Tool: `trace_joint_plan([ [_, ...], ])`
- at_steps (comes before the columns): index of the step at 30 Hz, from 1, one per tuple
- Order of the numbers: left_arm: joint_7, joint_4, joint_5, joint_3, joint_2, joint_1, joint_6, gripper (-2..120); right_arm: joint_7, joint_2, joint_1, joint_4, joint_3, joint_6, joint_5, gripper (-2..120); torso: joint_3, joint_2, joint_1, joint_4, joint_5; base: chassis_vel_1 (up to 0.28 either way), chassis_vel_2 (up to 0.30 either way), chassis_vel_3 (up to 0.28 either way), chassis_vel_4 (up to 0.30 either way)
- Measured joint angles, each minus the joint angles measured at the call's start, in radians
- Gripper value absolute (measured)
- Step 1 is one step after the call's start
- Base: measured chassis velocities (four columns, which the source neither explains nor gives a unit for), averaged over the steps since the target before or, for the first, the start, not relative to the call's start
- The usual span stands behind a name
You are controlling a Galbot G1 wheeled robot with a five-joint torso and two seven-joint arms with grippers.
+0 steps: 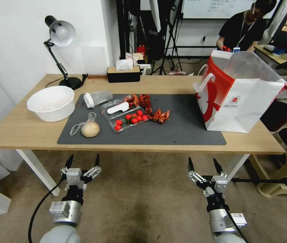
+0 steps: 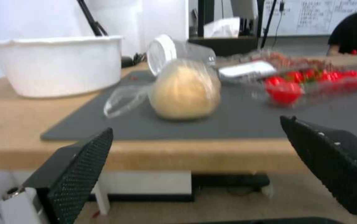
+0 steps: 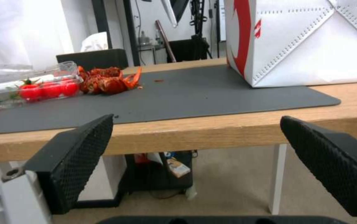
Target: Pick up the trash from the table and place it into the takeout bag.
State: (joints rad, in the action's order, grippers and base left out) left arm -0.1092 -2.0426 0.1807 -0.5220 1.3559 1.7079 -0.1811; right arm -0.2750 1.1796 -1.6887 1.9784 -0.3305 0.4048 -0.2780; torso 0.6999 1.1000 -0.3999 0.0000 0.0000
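Both arms below and in front of the table (image 1: 22,131) edge, over the floor; left gripper (image 1: 83,161) spread wide, nothing held; right gripper (image 1: 203,164) also wide open, empty. Bagged bun (image 1: 90,128) on the mat (image 1: 183,128) near its front-left corner, up and ahead of the left gripper, well apart. Clear cup (image 1: 97,98) on its side behind the bun. Takeout bag (image 1: 241,101) upright at table's right end, beyond the right gripper.
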Motion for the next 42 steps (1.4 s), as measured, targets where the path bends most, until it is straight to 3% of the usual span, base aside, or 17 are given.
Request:
trace_joint_plan([
  [4, -0.01, 0.007, 0.076, -0.003, -0.043, -0.045, 0.0, 100, 0.0, -0.002, -0.001, 0.004, 0.001, -0.001, -0.001, 100, 0.0, 0.0, 0.0, 0.0, -0.0001, 0.0, 0.0, 0.0, 0.0],
  [7, -0.019, 0.021, 0.148, -0.003, -0.132, -0.123, 0.002, 100, -0.003, -0.002, -0.006, 0.008, 0.001, -0.003, -0.002, 100, 0.0, 0.0, 0.0, -0.0001, 0.0, 0.0, 0.0, 0.0, 0.0],
  [8, -0.019, 0.021, 0.148, -0.003, -0.132, -0.123, 0.002, 100, -0.003, -0.002, -0.006, 0.008, 0.001, -0.003, -0.002, 100, 0.0, 0.0, 0.0, -0.0001, 0.0, 0.0, 0.0, 0.0, 0.0],
  [11, -0.013, 0.045, 0.207, 0.007, -0.221, -0.213, 0.045, 100, -0.007, -0.002, -0.008, 0.011, 0.003, -0.009, -0.002, 100, 0.0, 0.0, 0.0, 0.0, -0.0002, 0.0, 0.0, 0.0, 0.0],
  [19, 0.032, 0.09, 0.261, 0.024, -0.304, -0.34, 0.141, 100, -0.024, -0.008, 0.01, 0.005, 0.013, -0.041, 0.003, 100, 0.0, 0.0, 0.0, -0.0001, 0.0, 0.0, 0.0, 0.0, 0.0],
  [24, 0.081, 0.115, 0.278, 0.025, -0.331, -0.365, 0.152, 100, -0.025, -0.015, 0.024, -0.004, 0.021, -0.049, 0.0, 100, 0.0, 0.0, 0.0, 0.0001, 0.0001, 0.0, 0.0, 0.0, 0.0],
  [28, 0.087, 0.12, 0.284, 0.028, -0.349, -0.378, 0.221, 100, -0.027, -0.018, 0.024, -0.01, 0.02, -0.049, -0.001, 100, 0.0, 0.0, 0.0, 0.0, 0.0001, 0.0, 0.0, 0.0, 0.0],
  [34, 0.0, 0.106, 0.304, 0.048, -0.343, -0.385, 0.331, 100, -0.031, -0.027, 0.029, -0.018, 0.019, -0.051, -0.001, 100, 0.0, 0.0, 0.0, -0.0001, -0.0001, 0.0, 0.0, 0.0, 0.0],
  [42, -0.026, 0.112, 0.281, 0.054, -0.321, -0.387, 0.374, 100, -0.034, -0.037, 0.038, -0.024, 0.021, -0.053, -0.002, 100, 0.0, 0.0, 0.0, 0.0, 0.0001, 0.0, 0.0, 0.0, 0.0],
])
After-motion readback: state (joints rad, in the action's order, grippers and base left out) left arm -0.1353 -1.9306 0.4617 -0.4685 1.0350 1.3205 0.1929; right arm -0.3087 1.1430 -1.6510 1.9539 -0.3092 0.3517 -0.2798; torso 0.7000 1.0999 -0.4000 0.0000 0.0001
